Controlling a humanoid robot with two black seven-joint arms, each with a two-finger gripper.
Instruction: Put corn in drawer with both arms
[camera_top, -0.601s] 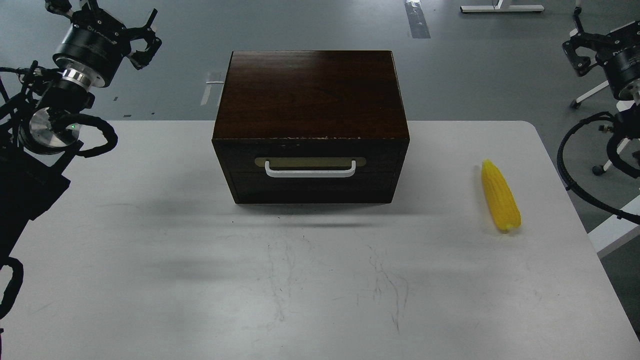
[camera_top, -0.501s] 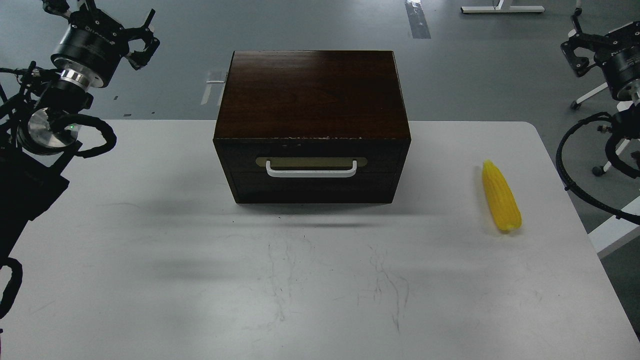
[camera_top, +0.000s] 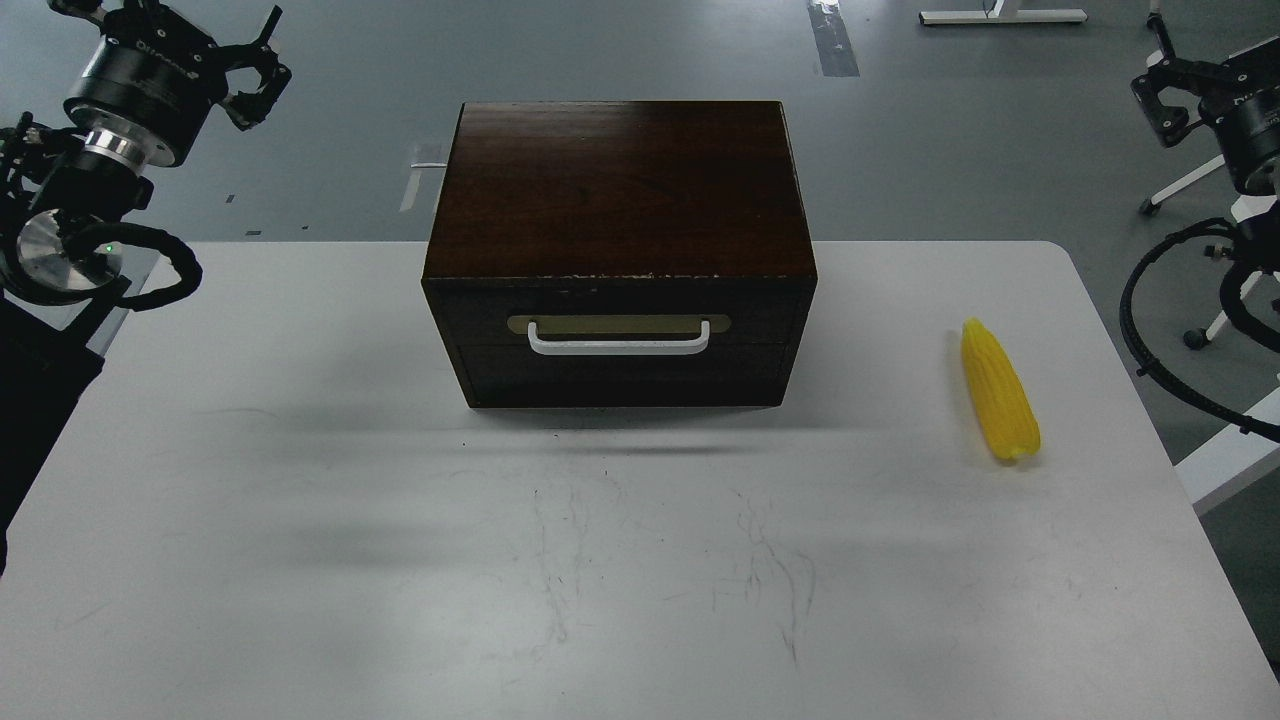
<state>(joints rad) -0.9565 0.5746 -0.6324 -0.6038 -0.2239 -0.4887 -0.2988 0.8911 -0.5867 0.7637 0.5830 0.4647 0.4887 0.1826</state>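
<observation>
Corn (camera_top: 1000, 391) lies flat on the white bench (camera_top: 300, 500), well to the right of the dark wooden box (camera_top: 620, 190) and apart from everything. Its long axis runs nearly front to back, the tapered tip at the far end and the blunt end toward me, leaning slightly rightward. It has not shifted in the last half second, and the drawer (camera_top: 620, 345) is shut as before, its white handle (camera_top: 618, 346) untouched. What has changed is the left gripper (camera_top: 240, 70), which has drifted up and outward, away from the box; its fingers look spread, holding nothing. The right gripper (camera_top: 1165, 90) sits at the frame's edge; I cannot tell its opening. By my judgement no step has begun.
</observation>
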